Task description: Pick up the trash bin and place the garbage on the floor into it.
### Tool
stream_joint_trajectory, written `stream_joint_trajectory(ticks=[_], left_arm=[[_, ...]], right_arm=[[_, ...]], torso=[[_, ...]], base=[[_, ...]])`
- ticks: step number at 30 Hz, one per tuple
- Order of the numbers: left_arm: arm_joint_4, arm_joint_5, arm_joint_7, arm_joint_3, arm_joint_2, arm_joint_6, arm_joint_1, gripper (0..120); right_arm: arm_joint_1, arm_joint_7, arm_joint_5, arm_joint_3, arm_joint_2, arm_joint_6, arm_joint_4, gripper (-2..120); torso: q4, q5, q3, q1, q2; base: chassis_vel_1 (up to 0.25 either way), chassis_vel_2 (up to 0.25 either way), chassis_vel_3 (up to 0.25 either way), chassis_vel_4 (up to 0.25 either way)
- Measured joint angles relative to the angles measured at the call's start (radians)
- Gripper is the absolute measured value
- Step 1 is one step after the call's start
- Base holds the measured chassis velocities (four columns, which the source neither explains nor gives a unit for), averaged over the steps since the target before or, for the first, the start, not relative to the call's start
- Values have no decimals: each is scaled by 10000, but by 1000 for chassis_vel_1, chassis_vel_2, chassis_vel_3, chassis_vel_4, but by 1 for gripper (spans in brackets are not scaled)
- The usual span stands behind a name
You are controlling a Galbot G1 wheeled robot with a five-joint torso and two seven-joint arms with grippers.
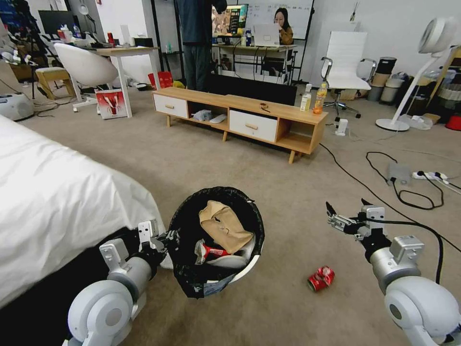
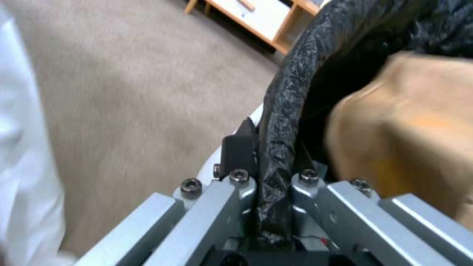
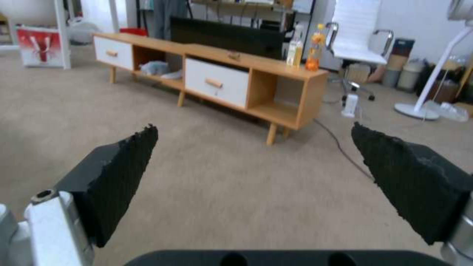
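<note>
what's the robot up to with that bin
The left hand is clamped on the rim of the trash bin, holding it tilted above the carpet. A brown paper piece and wrappers already lie inside. A crushed red can lies on the carpet. The right hand hovers open beyond it.

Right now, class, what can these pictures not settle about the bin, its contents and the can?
- Trash bin: head view, black bag hides its base.
- Litter beneath the brown paper: head view, covered.
- Crushed can: head view, print too small.
- Left gripper: left wrist view, rim hides the inner finger.
- Right gripper: open, empty.
</note>
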Motion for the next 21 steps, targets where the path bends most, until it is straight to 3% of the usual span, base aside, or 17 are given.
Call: stream_joint_trajectory(ticks=[6, 11, 14, 17, 19, 21], left_arm=[[-29, 7, 0, -3, -8, -6, 40, 2], [-64, 8, -1, -14, -8, -8, 66, 2], [-90, 7, -1, -23, -8, -8, 90, 2], [-107, 7, -3, -29, -8, -8, 106, 2], [-116, 4, -12, -57, 14, -8, 124, 2], [-116, 4, -13, -59, 19, -9, 127, 2]], right_arm=[[-32, 186, -23, -11, -1, -50, -10, 100], [-52, 469, 50, -18, -5, -367, 60, 100], [-51, 1168, 586, -27, -10, -1106, 279, 100], [0, 2517, 2004, -30, -5, -2350, 602, 100], [95, 4830, 5049, 6, -48, -3696, 1044, 100], [115, 5195, 5494, 8, -62, -3809, 1093, 100]], torso=[[4, 2, 5, 1, -2], [-3, 1, 0, 0, -1], [-4, 0, -2, -1, -1], [-3, -2, -3, -2, 0], [-1, 1, -1, -1, 0], [-1, -1, -1, -1, 0]], base=[[-232, 196, 177, -182], [-10, -3, 6, -14], [61, -80, -38, 63], [0, 0, 0, 0], [0, 0, 0, 0], [0, 0, 0, 0]])
